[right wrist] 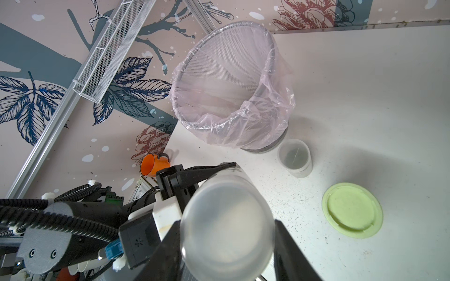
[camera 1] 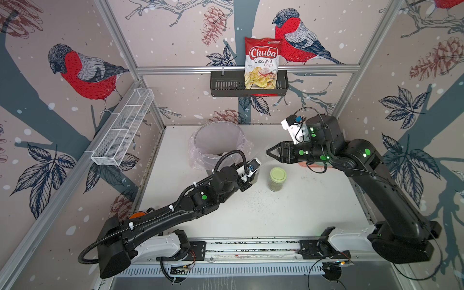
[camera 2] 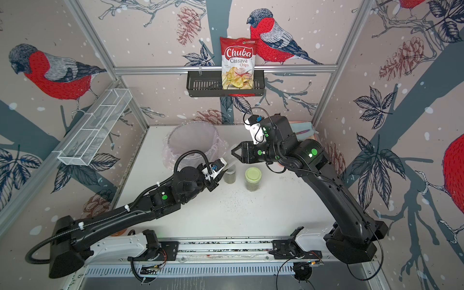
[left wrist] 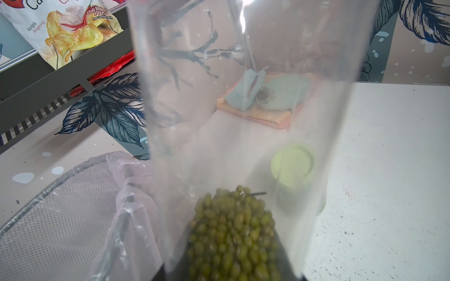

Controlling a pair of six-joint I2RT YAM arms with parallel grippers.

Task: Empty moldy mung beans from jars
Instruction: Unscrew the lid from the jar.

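Mung beans (left wrist: 231,233) fill the bottom of the tall tube (left wrist: 243,109), clenched tilted by the left gripper (right wrist: 216,175) just beside the bin (right wrist: 265,114). Jaws of the right gripper (right wrist: 227,221) flank its top; whether they grip is unclear.

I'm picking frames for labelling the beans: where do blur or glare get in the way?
Left wrist view: mung beans fairly sharp, but the green lid is smeared through the tall tube, with a glare streak on it. Right wrist view: the tube's end fills the foreground, out of focus; the bin is crisp.
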